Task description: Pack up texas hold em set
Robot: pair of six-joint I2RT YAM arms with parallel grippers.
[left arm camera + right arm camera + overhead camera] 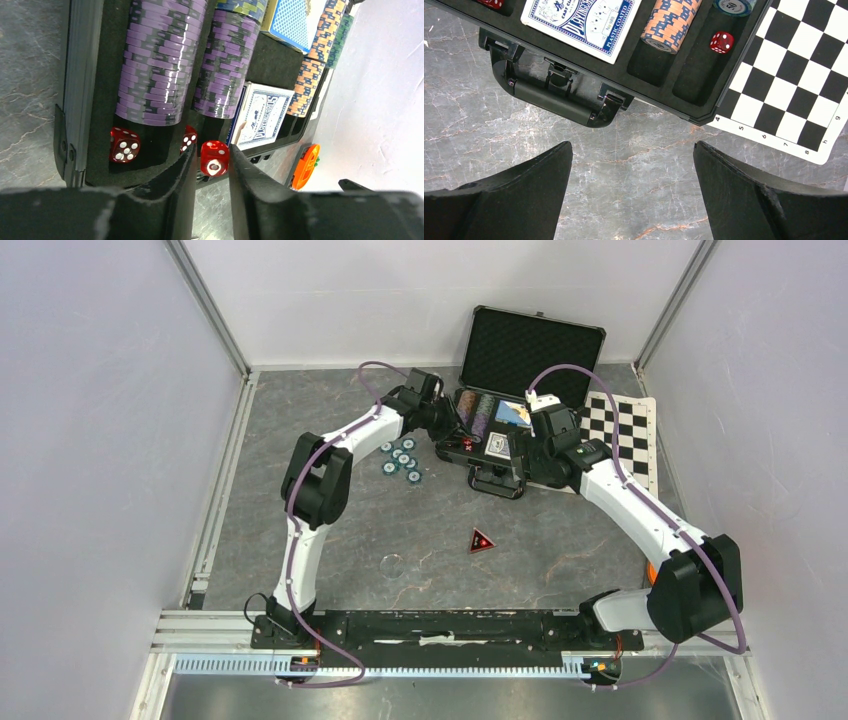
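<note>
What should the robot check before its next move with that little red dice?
1. Small red die pinched in left hand: ok.
2. Lid of black hard case open: ok.
3. Free room in foam pocket beside two other red dice: ok.
4. Die right above that pocket: cannot tell.
5. Right hand open, off the case: ok.
6. Teal round poker chips packed: not ok, several lie on grey table.
</note>
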